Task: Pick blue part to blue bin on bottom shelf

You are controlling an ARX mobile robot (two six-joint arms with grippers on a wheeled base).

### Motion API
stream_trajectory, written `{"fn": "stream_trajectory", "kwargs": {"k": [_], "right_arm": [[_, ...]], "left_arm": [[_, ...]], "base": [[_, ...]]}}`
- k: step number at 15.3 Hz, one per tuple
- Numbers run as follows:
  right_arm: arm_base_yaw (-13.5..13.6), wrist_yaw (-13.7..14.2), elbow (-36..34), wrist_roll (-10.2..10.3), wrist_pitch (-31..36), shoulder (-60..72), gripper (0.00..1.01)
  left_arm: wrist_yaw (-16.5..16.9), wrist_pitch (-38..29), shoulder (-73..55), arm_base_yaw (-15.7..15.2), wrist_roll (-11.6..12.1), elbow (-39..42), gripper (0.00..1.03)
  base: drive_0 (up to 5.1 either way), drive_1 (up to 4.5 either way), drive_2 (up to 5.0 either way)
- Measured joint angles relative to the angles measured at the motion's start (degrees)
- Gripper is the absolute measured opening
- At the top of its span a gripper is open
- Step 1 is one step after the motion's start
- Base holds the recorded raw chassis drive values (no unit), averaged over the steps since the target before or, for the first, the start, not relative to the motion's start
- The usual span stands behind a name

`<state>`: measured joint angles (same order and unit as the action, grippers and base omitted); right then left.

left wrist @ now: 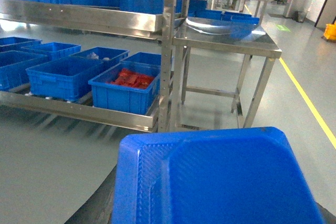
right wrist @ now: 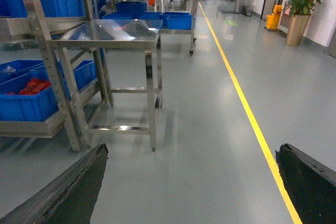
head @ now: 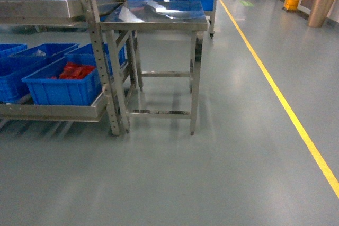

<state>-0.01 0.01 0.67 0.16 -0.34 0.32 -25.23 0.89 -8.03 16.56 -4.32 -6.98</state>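
Observation:
The blue part (left wrist: 220, 182), a flat blue plastic piece with a raised rim, fills the bottom of the left wrist view and hangs above the floor. It covers my left gripper's jaws, and only one dark finger (left wrist: 100, 205) shows at its left edge. The bottom shelf (head: 53, 112) of the steel rack carries several blue bins (left wrist: 63, 77). The nearest bin (head: 63, 86) holds red pieces. My right gripper (right wrist: 191, 182) is open over bare floor, with nothing between its fingers (right wrist: 68, 192). Neither gripper shows in the head view.
A steel table (head: 153, 17) stands right of the rack post (head: 108, 67). An upper rack tier (left wrist: 79, 19) carries more blue bins. A yellow floor line (head: 286, 104) runs along the aisle on the right. A potted plant (head: 320, 3) stands far right.

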Motion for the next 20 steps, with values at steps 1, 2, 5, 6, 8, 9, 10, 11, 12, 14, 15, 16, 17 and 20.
{"fn": "stream_trajectory", "kwargs": {"k": [1,2,5,6,8,9,10,11,12,14,15,16,17,20], "right_arm": [[0.0,0.0,0.0,0.0,0.02,0.0,0.98],[0.0,-0.02,0.0,0.0,0.07,0.0,0.98],[0.0,0.0,0.0,0.0,0.13,0.0,0.98],[0.0,-0.02,0.0,0.0,0.17,0.0,0.98],[0.0,-0.02,0.0,0.0,-0.02,0.0,0.98],[0.0,0.0,0.0,0.02,0.2,0.0,0.98],[0.0,0.0,0.0,0.0,-0.04,0.0,0.98],[0.0,0.0,0.0,0.02,0.15,0.0,0.98],[0.0,-0.02,0.0,0.0,0.02,0.0,0.98],[0.0,-0.04,0.0,0.0,0.02,0.0,0.98],[0.0,0.0,0.0,0.02,0.09,0.0,0.98],[0.0,0.0,0.0,0.0,-0.09,0.0,0.98],[0.0,0.02,0.0,0.0,0.15,0.0,0.98],[0.0,0.0,0.0,0.02,0.09,0.0,0.98]], "left_arm": [[0.0,0.04,0.0,0.0,0.0,0.0,0.43],[-0.04,0.26,0.0,0.0,0.0,0.0,0.43],[-0.04,0.02,0.04,0.0,0.0,0.0,0.43],[0.0,0.24,-0.04,0.0,0.0,0.0,0.43],[-0.02,0.15,0.0,0.0,0.0,0.0,0.43],[-0.04,0.15,0.04,0.0,0.0,0.0,0.43],[0.02,0.09,-0.02,0.0,0.0,0.0,0.43],[-0.04,0.17,0.0,0.0,0.0,0.0,0.43],[0.0,0.31,-0.04,0.0,0.0,0.0,0.43],[-0.09,0.42,0.0,0.0,0.0,0.0,0.43],[-0.04,0.15,0.0,0.0,0.0,0.0,0.43],[0.0,0.22,-0.07,0.0,0.0,0.0,0.43],[0.0,0.28,-0.04,0.0,0.0,0.0,0.43],[0.04,0.07,-0.04,0.0,0.0,0.0,0.43]], "base": [[0.1,4.36,-4.2],[0.1,4.36,-4.2],[0.1,4.36,-4.2],[0.1,4.34,-4.2],[0.0,4.3,-4.3],[0.0,4.3,-4.3],[0.0,4.3,-4.3],[0.0,4.3,-4.3],[0.0,4.3,-4.3],[0.0,4.3,-4.3],[0.0,4.3,-4.3],[0.0,4.3,-4.3],[0.0,4.3,-4.3],[0.0,4.3,-4.3]]}}
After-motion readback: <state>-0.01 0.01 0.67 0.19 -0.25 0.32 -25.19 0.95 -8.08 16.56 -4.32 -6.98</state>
